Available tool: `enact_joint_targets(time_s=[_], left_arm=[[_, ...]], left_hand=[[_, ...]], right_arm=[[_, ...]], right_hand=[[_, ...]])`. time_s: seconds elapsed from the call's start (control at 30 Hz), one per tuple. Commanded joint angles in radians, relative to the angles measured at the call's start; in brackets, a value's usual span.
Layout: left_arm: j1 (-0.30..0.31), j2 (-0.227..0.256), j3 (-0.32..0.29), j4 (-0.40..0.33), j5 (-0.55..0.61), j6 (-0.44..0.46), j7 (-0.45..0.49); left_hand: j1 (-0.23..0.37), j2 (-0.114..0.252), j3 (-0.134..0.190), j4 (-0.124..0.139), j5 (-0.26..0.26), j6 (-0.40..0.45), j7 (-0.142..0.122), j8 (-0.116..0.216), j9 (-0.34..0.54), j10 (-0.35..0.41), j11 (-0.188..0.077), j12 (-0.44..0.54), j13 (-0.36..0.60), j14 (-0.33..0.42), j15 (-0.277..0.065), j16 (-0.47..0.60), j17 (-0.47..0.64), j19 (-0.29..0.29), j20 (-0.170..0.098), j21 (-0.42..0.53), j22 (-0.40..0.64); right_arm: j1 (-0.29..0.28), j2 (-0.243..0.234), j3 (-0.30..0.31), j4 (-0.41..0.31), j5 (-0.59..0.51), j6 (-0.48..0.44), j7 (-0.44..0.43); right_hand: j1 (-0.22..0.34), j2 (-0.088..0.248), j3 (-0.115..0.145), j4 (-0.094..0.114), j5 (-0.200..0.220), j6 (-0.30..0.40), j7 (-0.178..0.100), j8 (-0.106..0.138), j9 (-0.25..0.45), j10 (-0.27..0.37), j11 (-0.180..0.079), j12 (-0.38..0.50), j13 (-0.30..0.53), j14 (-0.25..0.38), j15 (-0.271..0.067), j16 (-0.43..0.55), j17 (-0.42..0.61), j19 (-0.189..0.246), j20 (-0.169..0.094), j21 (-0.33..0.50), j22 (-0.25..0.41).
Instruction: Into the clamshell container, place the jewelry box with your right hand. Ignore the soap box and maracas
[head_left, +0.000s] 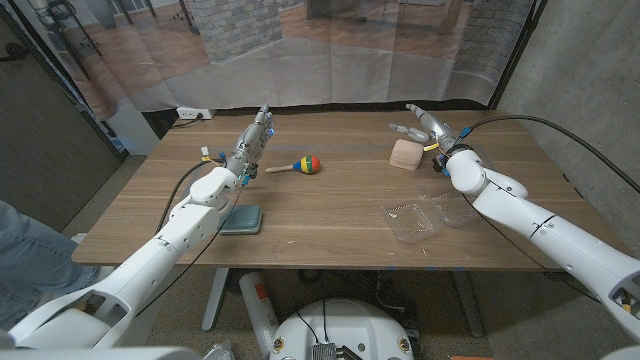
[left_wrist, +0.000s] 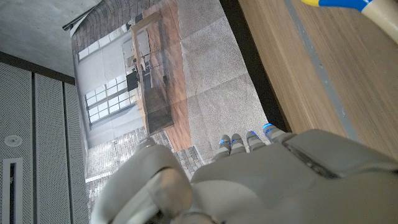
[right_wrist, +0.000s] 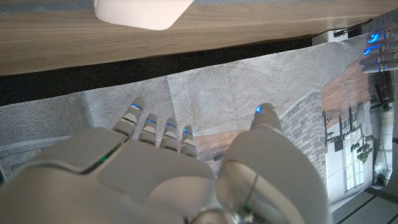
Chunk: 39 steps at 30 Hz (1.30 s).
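The jewelry box (head_left: 406, 154) is a small tan block standing on the table's far right part; its pale top (right_wrist: 144, 12) shows in the right wrist view. My right hand (head_left: 421, 124) hovers just behind and above it, fingers spread and holding nothing; its back (right_wrist: 168, 168) shows in the right wrist view. The clear clamshell container (head_left: 425, 217) lies open on the table nearer to me, right of centre. My left hand (head_left: 256, 134) stands a little left of centre with fingers straight and nothing in it; its back (left_wrist: 249, 180) shows in the left wrist view.
A maraca (head_left: 300, 165) with a red, blue and yellow head lies just right of my left hand; its handle (left_wrist: 348, 5) shows in the left wrist view. A dark teal soap box (head_left: 241, 219) lies near the front left, beside my left forearm. A printed curtain hangs behind the table.
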Motion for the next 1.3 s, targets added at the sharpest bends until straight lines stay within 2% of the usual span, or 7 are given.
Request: enact_joint_targets(time_s=[0.03,0.37,0.47,0.57,0.7,1.0,1.3], left_arm=[[0.001,-0.001,0.008,-0.011,0.004,0.011,0.001],[0.012,0.001,0.005,-0.021,0.009,0.007,0.015],[0.015,0.002,0.004,-0.023,0.007,0.007,0.015],[0.015,0.002,0.003,-0.024,0.007,0.007,0.016],[0.015,0.001,0.002,-0.020,0.007,0.000,0.013],[0.013,0.003,-0.001,-0.013,0.005,-0.005,0.006],[0.008,0.000,-0.003,-0.001,0.001,-0.009,0.002]], left_hand=[[0.014,0.003,-0.003,-0.004,0.006,0.007,-0.003,0.004,0.002,0.005,-0.004,0.002,0.001,-0.015,0.003,-0.001,0.002,-0.056,-0.023,0.002,0.003],[0.017,0.006,-0.004,-0.005,0.006,0.013,-0.002,0.003,0.002,0.005,-0.002,0.000,0.001,-0.018,0.003,-0.003,0.002,-0.060,-0.017,0.000,0.003],[0.018,0.007,-0.004,-0.005,0.006,0.014,-0.003,0.003,0.002,0.005,-0.002,-0.001,0.001,-0.017,0.004,-0.003,0.002,-0.061,-0.017,-0.001,0.003],[0.021,0.009,-0.004,-0.006,0.006,0.015,-0.002,0.001,0.002,0.008,0.015,-0.001,0.001,-0.016,0.012,-0.004,0.002,-0.060,-0.015,-0.001,0.003],[0.022,0.010,-0.005,-0.006,0.005,0.015,0.002,0.000,0.002,0.006,0.018,-0.003,0.001,-0.015,0.015,-0.004,0.002,-0.059,-0.020,-0.001,0.003],[0.026,0.012,-0.007,-0.007,0.005,0.016,0.003,-0.004,0.002,0.006,0.019,-0.005,0.001,-0.014,0.016,-0.005,0.003,-0.058,-0.025,-0.002,0.004],[0.028,0.013,-0.008,-0.008,0.004,0.016,0.003,-0.006,0.002,0.006,0.015,-0.006,0.001,-0.014,0.015,-0.005,0.003,-0.060,-0.019,-0.004,0.004]], right_arm=[[0.011,-0.028,-0.026,-0.041,-0.045,-0.080,0.050],[0.020,-0.039,-0.042,-0.054,-0.072,-0.120,0.074],[0.029,-0.038,-0.050,-0.059,-0.081,-0.146,0.091],[0.039,-0.037,-0.063,-0.062,-0.096,-0.170,0.106],[0.055,-0.036,-0.081,-0.069,-0.119,-0.211,0.128],[0.082,-0.030,-0.105,-0.064,-0.148,-0.255,0.152],[0.127,-0.024,-0.150,-0.051,-0.178,-0.319,0.224]], right_hand=[[0.015,-0.004,-0.002,-0.007,0.013,-0.015,-0.001,-0.001,0.005,-0.026,0.003,-0.008,0.005,-0.026,-0.001,-0.005,0.003,-0.013,0.019,-0.013,0.006],[0.014,-0.014,-0.013,-0.006,0.031,-0.027,0.005,0.003,0.005,-0.050,0.008,-0.004,0.004,-0.073,-0.011,-0.008,0.004,-0.082,0.035,-0.061,0.007],[0.013,-0.016,-0.015,-0.006,0.035,-0.037,0.010,0.001,0.005,-0.062,0.009,-0.005,0.004,-0.084,-0.008,-0.008,0.004,-0.086,0.036,-0.066,0.007],[0.012,-0.019,-0.018,-0.005,0.038,-0.048,0.012,-0.002,0.005,-0.070,0.010,-0.005,0.004,-0.091,-0.005,-0.007,0.005,-0.087,0.037,-0.071,0.008],[0.011,-0.021,-0.022,-0.004,0.043,-0.066,0.016,-0.005,0.004,-0.084,0.014,-0.006,0.004,-0.100,-0.003,-0.006,0.005,-0.088,0.037,-0.077,0.008],[0.010,-0.025,-0.026,-0.004,0.049,-0.078,0.018,-0.005,0.004,-0.091,0.020,-0.005,0.004,-0.100,0.003,-0.002,0.004,-0.086,0.037,-0.081,0.008],[0.009,-0.030,-0.030,-0.003,0.053,-0.079,0.020,-0.002,0.004,-0.094,0.019,-0.002,0.004,-0.098,0.005,0.000,0.004,-0.089,0.038,-0.087,0.009]])
